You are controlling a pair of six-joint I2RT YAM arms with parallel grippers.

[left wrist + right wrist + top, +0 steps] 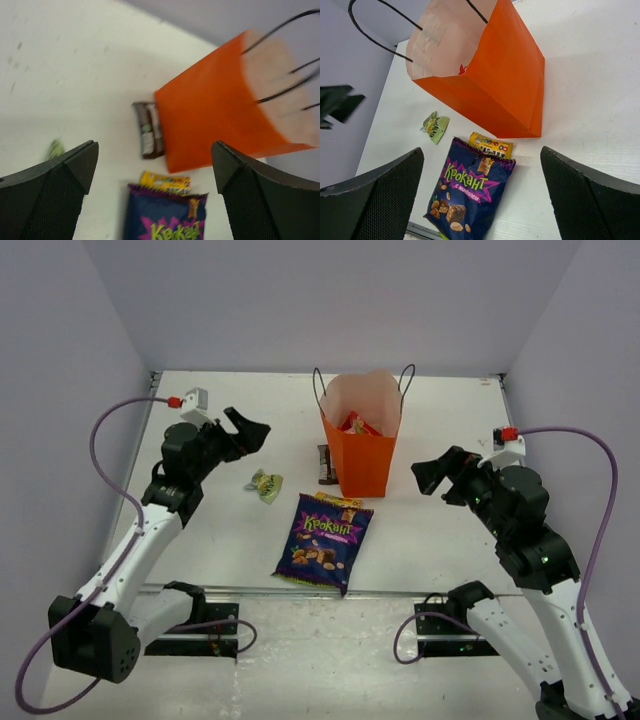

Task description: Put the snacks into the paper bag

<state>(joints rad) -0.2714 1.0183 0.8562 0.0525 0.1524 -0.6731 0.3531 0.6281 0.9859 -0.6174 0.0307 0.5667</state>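
Upright orange paper bag (pixel 360 455) mid-table, purple nut bag (pixel 325 543) flat on its near side, left gripper (pixel 249 430) and right gripper (pixel 432 472) both spread apart, empty.

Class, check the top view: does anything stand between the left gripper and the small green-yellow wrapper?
Nothing visible does. The left gripper is open above the table. The green-yellow wrapper lies by itself, with the brown bar off beside the paper bag.
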